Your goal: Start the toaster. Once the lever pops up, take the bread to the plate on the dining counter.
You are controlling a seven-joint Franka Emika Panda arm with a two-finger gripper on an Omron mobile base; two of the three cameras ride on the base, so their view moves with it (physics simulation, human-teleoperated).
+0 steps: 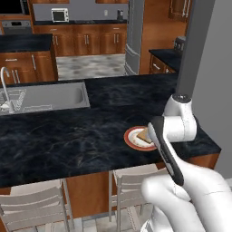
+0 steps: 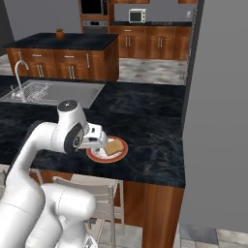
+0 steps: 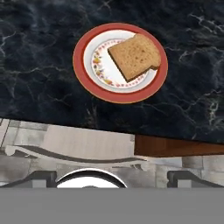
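Note:
The bread, a tan-brown slice, lies flat on the plate, toward one side of its orange-red rim. The plate sits near the front edge of the dining counter, with the bread on it. My gripper hovers just above and in front of the plate, over the counter's edge. It is open and holds nothing. In the left base view my own forearm covers the hand. A dark boxy appliance that looks like the toaster stands far off on the back right counter.
A steel sink with a faucet is set in the counter to the left. Pale stools stand under the front edge. A grey wall rises close on the right.

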